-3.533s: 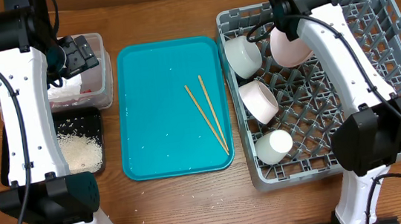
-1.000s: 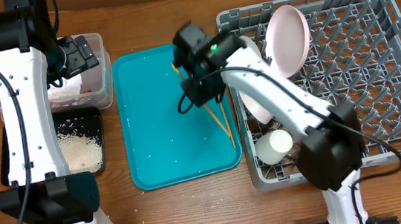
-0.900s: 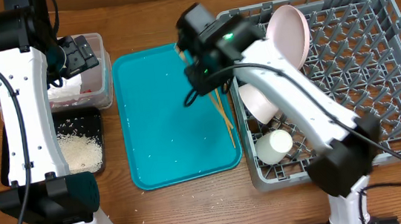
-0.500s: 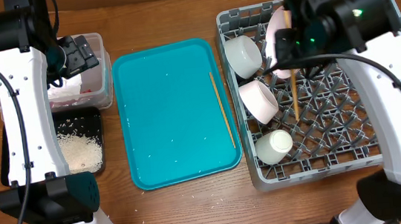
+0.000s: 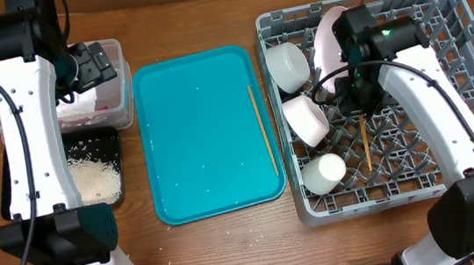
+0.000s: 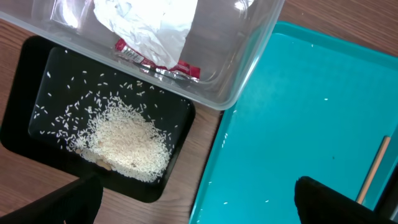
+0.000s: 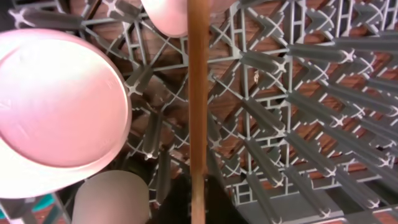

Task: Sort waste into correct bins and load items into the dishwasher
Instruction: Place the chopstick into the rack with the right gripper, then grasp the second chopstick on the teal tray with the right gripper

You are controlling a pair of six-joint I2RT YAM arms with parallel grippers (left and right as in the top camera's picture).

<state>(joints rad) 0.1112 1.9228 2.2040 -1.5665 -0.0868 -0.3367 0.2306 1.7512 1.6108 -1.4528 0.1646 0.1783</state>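
Note:
My right gripper [image 5: 359,102] is over the grey dish rack [image 5: 444,84], shut on one wooden chopstick [image 5: 365,145] that points along the rack floor; the right wrist view shows the chopstick [image 7: 198,93] held between the fingers [image 7: 198,202]. The second chopstick [image 5: 262,130] lies on the teal tray [image 5: 194,146]. In the rack are a standing pink plate [image 5: 326,39], a white bowl [image 5: 287,65], a pink bowl [image 5: 306,118] and a white cup [image 5: 323,172]. My left gripper [image 6: 193,211] is open and empty above the bins.
The clear tub [image 6: 255,56] holds the crumpled napkin [image 6: 149,25] and red wrapper [image 6: 165,62]. The black tray [image 6: 37,74] holds a heap of rice [image 6: 124,140]. A few grains dot the teal tray [image 6: 292,124]. Upright pegs fill the rack's right half [image 7: 323,124].
My right gripper lifted one chopstick off the teal tray, carried it right over the rack, and has now moved lower and toward the front. The left arm has not moved.

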